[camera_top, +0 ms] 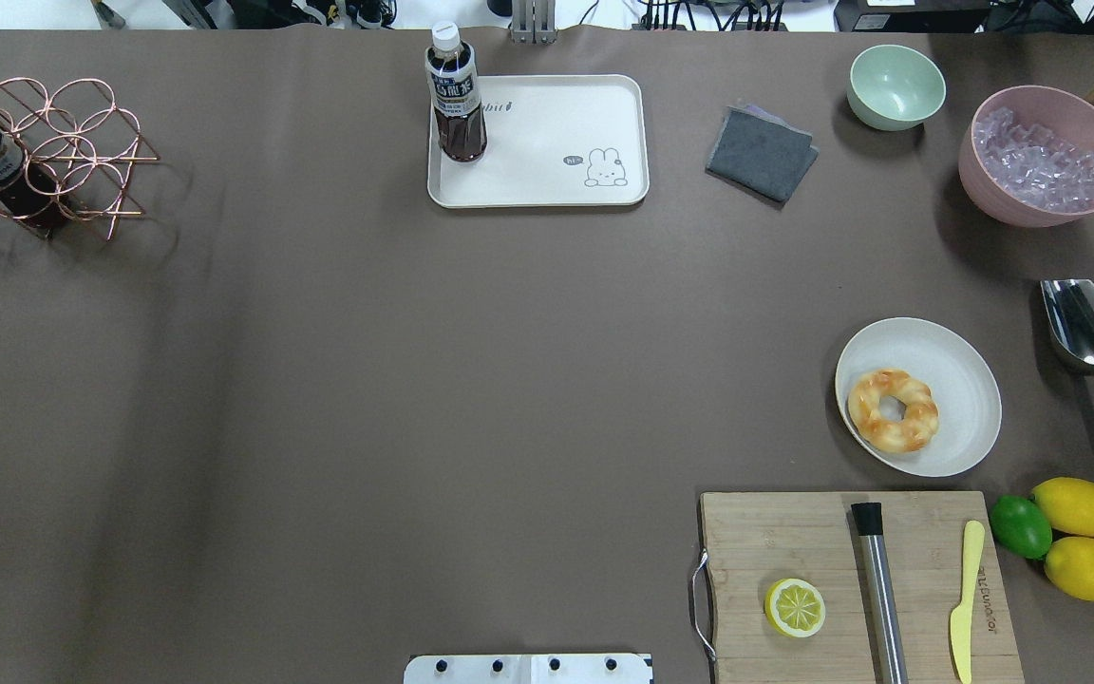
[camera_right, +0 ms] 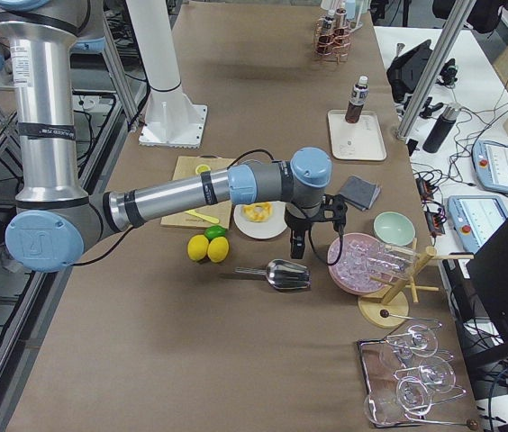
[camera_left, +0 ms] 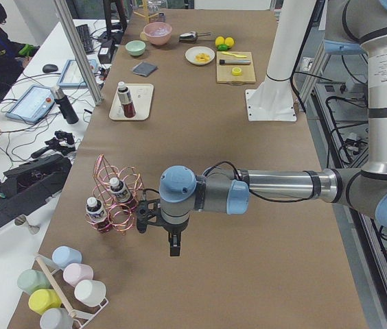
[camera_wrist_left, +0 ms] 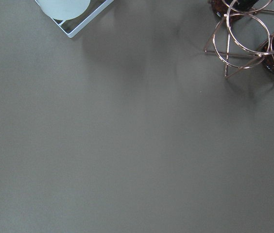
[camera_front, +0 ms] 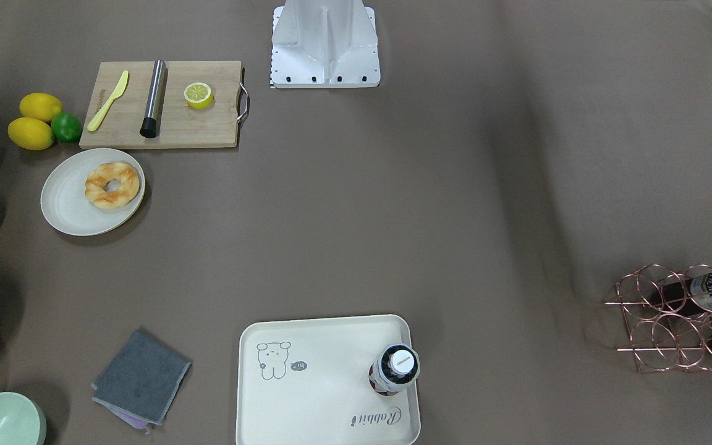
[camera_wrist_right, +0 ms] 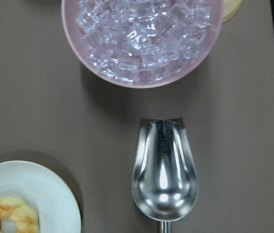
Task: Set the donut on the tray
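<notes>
Illumination is bright, even and diffuse from above. Objects cast short, soft shadows on the worktop (camera_top: pixel 414 380). The steel scoop (camera_wrist_right: pixel 164 170) shows specular glare. The left wrist view is slightly soft; the others are sharp.

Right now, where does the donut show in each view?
Front-facing: donut, left of middle.
Overhead: donut, right side.
Exterior left: donut, top, far end.
Exterior right: donut, centre.
Left wrist: not in it.
Right wrist: donut, bottom-left corner, cut off.
Shared landmark: the round plate under it.
</notes>
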